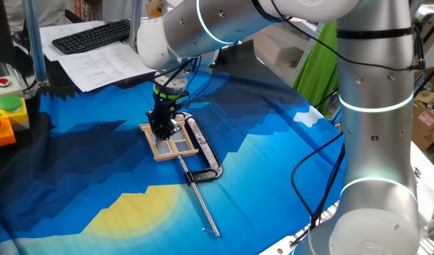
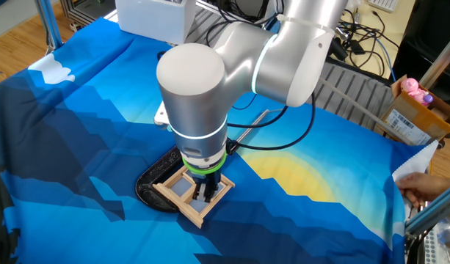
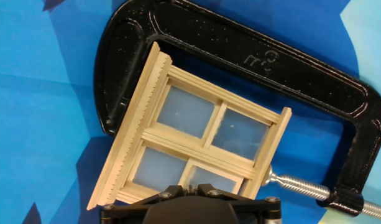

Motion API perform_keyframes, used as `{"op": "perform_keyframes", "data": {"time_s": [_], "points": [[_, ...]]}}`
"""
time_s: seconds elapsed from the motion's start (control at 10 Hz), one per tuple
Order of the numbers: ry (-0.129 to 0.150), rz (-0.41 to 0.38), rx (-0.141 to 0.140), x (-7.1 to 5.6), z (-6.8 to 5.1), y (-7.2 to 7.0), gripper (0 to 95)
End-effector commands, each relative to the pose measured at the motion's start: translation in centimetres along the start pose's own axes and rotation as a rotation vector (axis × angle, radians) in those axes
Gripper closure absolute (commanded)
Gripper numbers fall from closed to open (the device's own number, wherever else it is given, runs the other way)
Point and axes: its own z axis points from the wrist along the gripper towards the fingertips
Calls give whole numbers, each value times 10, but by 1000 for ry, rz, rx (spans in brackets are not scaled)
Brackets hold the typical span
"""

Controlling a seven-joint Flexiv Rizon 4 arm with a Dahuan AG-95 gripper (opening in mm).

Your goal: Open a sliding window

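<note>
The tool (image 1: 162, 132) pointed straight down with its fingers drawn fully together, gripping nothing that could be seen; their tips came down onto the window (image 1: 172, 142), though real contact could not be confirmed. In the hand view only the dark underside of the tool (image 3: 191, 208) showed along the bottom edge, and it hid the nearest rail of the window (image 3: 189, 134). In the other fixed view the silver wrist covered much of the frame, leaving the tool (image 2: 205, 192) just visible over the panes of the window (image 2: 193, 195).

The window lay flat on the blue cloth (image 1: 273, 142) over the bench, inside the jaws of a black clamp (image 1: 208, 156). It was nearly square, so a long axis was hard to name; its side rails ran slantwise to the bench edges, lying along the same line as the clamp's back. In the hand view it sat tilted, with a toothed rail along its left side, and four frosted panes showed between the crossbars.

The clamp (image 3: 252, 68) curved around the window's upper and right sides, and its screw tip met the middle of the window's right rail. The silver rod (image 1: 201, 198) stretched away from the window across the cloth. The clamp's far end was cut off at the right edge of the hand view.
</note>
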Motion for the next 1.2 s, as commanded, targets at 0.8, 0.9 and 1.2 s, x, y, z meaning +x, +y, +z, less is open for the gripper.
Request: {"op": "perform_keyframes", "data": {"time_s": [0.8, 0.9, 1.2], "points": [[3, 3, 7, -4, -3, 9, 950], [3, 3, 7, -4, -3, 9, 950], [24, 8, 3, -5, -8, 10, 950]]}}
